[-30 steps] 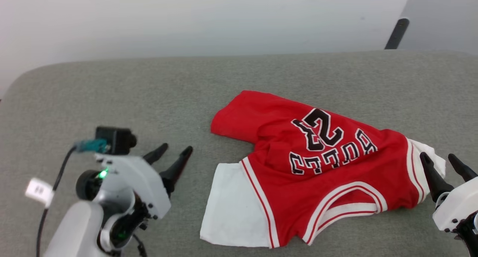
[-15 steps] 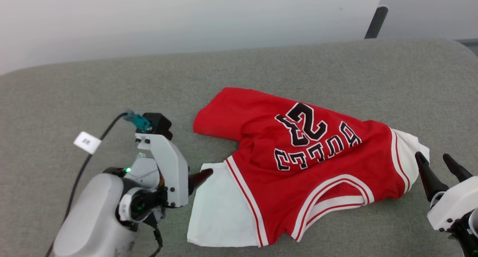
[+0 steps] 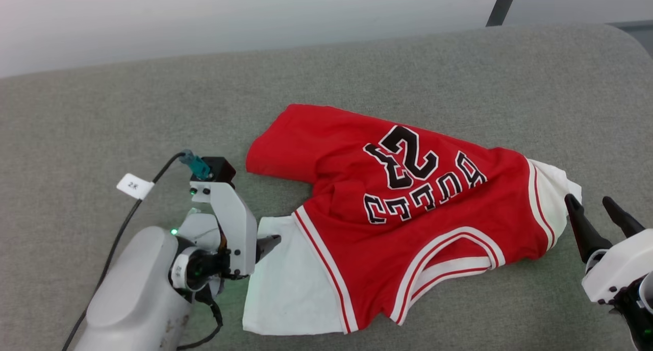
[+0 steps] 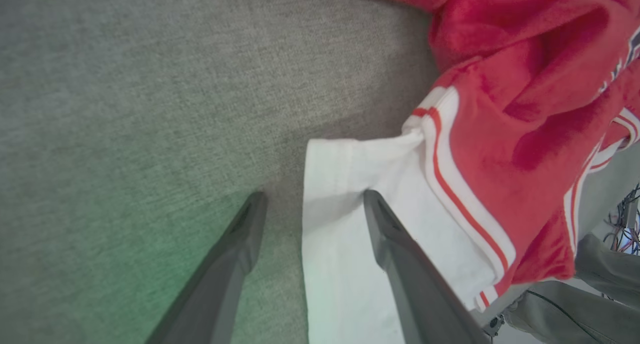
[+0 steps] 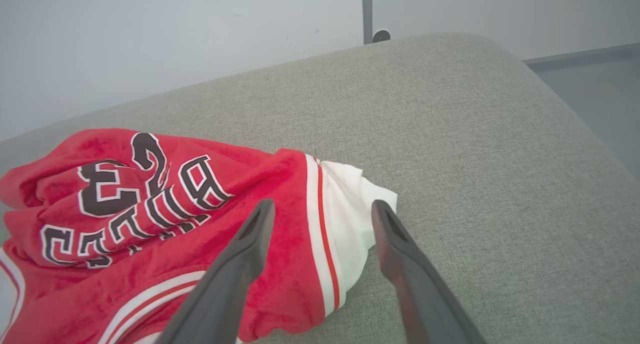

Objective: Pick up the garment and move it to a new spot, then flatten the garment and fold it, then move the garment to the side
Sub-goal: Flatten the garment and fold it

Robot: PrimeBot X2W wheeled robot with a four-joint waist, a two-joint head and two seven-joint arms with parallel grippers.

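Now the rumpled red basketball jersey (image 3: pixel 408 213) with white sleeves is lying on the grey fabric cushion (image 3: pixel 357 70). The left gripper (image 4: pixel 314 196) is straddling one sleeve's edge, jaws open, while the right gripper (image 3: pixel 589 202) is hovering open beside the other.

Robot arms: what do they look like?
They are pale grey-white. The left gripper and right gripper each have two long dark pointed fingers. The left arm has a black cable, teal plug, white tag and green light.
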